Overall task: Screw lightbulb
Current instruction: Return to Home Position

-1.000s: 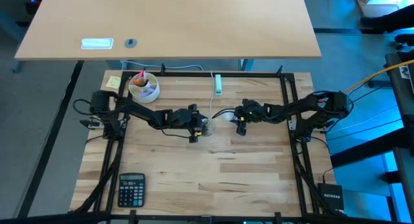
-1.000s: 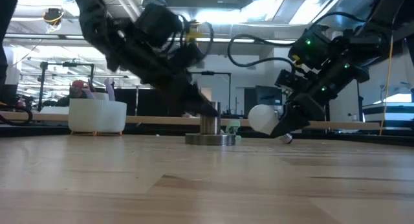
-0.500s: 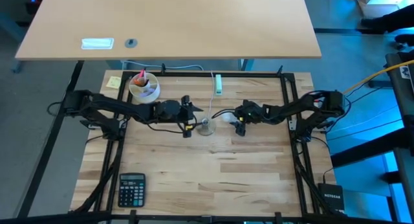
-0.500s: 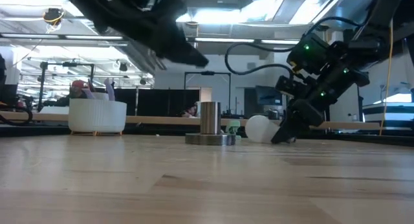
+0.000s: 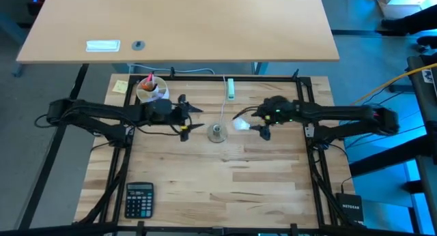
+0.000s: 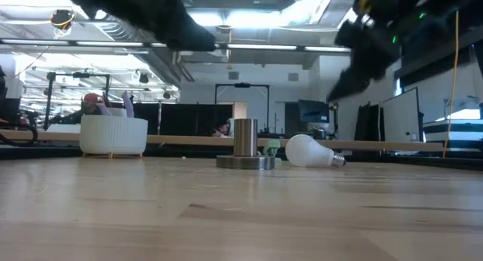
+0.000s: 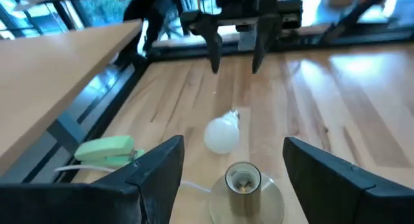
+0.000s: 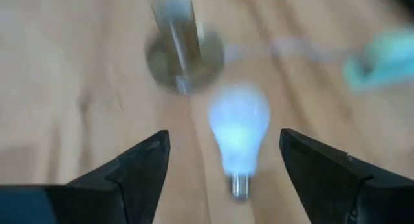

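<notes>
The white frosted lightbulb (image 5: 240,125) lies on its side on the wooden table, just right of the grey socket (image 5: 217,132), with its metal base (image 6: 337,161) pointing toward the table's right edge. It also shows in the left wrist view (image 7: 222,133) and the right wrist view (image 8: 238,130). My right gripper (image 5: 252,125) is open and raised above the bulb, touching nothing. My left gripper (image 5: 193,119) is open, raised, and left of the socket (image 7: 242,182).
A white bowl (image 5: 151,91) with pink and orange contents stands at the far left. A green-and-white switch (image 5: 231,89) on the socket's thin cord lies near the far edge. A calculator (image 5: 138,199) lies at the near left. Bare wood spreads in front of the socket.
My right gripper has lowered the bulb onto the table, let it go, and risen toward the table's right. The bulb now lies on its side. My left gripper has left the socket, risen and drawn back toward the table's left edge.
</notes>
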`<state>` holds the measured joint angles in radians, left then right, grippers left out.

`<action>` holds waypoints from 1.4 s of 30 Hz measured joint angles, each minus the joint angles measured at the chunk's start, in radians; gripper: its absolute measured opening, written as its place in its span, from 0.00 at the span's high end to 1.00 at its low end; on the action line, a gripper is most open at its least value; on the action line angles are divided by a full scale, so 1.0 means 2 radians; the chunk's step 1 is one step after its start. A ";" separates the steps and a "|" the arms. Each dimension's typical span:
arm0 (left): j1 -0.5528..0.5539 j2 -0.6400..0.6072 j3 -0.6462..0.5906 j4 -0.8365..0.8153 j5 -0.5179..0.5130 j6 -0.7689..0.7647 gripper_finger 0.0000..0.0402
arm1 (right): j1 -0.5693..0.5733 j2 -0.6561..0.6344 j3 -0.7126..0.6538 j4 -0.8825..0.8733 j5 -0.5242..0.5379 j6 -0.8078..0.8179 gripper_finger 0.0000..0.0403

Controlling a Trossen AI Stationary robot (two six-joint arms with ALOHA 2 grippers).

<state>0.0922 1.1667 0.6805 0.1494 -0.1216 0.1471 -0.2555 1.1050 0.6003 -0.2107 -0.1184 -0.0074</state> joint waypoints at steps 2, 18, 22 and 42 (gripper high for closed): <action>0.012 -0.029 -0.024 0.015 0.020 -0.009 0.39 | 0.000 -0.046 -0.010 0.019 -0.002 0.001 0.30; 0.030 -0.280 -0.134 -0.088 0.066 -0.052 0.95 | 0.000 -0.348 -0.144 0.066 0.030 0.045 0.95; 0.029 -0.296 -0.133 -0.129 0.061 -0.070 0.99 | 0.000 -0.372 -0.146 0.038 0.020 0.064 0.87; -0.011 -0.399 -0.248 -0.026 0.065 -0.094 0.99 | 0.000 -0.460 -0.232 0.059 -0.025 0.077 0.82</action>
<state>0.0696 0.3691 0.1842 0.0984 0.0082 -0.0414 -0.2558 0.1859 0.1363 -0.0937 -0.1688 0.1459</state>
